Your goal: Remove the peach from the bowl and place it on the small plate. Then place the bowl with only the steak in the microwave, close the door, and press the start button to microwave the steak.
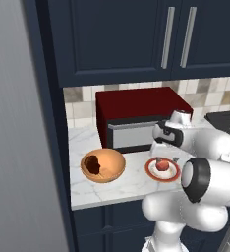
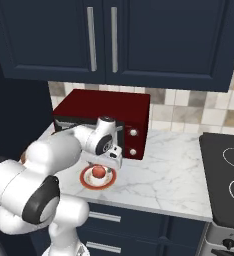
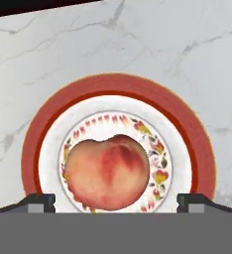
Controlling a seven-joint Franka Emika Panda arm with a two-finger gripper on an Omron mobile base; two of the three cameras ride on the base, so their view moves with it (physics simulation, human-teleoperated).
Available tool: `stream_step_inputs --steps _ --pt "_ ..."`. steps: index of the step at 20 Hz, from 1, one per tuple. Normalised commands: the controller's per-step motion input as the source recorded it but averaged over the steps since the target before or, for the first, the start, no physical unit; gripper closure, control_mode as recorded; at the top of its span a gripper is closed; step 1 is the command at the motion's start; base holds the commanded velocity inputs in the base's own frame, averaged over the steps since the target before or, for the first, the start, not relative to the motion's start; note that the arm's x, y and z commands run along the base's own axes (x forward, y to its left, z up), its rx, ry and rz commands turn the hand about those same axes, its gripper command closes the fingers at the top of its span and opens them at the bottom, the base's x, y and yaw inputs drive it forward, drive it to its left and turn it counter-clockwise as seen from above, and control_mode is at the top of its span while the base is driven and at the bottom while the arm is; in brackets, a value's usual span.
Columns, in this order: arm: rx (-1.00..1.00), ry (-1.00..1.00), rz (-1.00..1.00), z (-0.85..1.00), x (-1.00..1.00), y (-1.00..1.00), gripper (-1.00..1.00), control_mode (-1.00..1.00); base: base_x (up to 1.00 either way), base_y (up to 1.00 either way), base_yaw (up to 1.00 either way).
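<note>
- Far left on the marble bench point(image 1: 127, 187) sits the orange bowl point(image 1: 103, 165), with the dark steak point(image 1: 92, 164) resting against its left inner wall.
- Behind the bowl and a little to its right stands the dark red microwave point(image 1: 136, 118), its door shut, under the navy cabinets point(image 1: 136, 34).
- Right of the bowl, well apart from it, lies the small plate point(image 1: 162, 170), red-rimmed with a flowered white centre.
- The peach point(image 3: 107, 172) rests on the middle of that plate, touching nothing else.
- The gripper point(image 3: 116, 201) hangs straight above the plate, and its jaws stand wide apart and hold nothing.
- In the hand view the two fingertips point(image 3: 37, 202) flank the peach on either side, each with clear space between it and the fruit; the peach lies centred between them and below them.
- In the right base view the hand point(image 2: 105, 159) sits directly over the peach, close above it.
- Further right the bench runs on to a black stovetop point(image 2: 226, 175).
</note>
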Motion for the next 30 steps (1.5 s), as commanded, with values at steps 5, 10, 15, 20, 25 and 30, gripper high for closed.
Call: stream_step_inputs --steps 5,10,15,20,25,30 --pt "-0.02 -0.13 0.0 0.71 -0.58 0.38 -1.0 -1.0 0.0 0.0 0.0" --pt "0.05 0.0 0.06 0.06 -0.25 0.94 -1.0 -1.0 0.0 0.0 0.0" --pt "0.08 0.0 0.05 0.5 0.01 0.71 -1.0 -1.0 0.0 0.0 0.0" --pt "0.04 0.0 0.0 0.16 0.23 0.51 -1.0 -1.0 0.0 0.0 0.0" --pt "0.07 0.0 0.0 -0.18 0.27 0.26 -1.0 -1.0 0.0 0.0 0.0" --pt "0.08 0.01 0.0 -0.22 0.42 0.3 -1.0 -1.0 0.0 0.0 0.0"
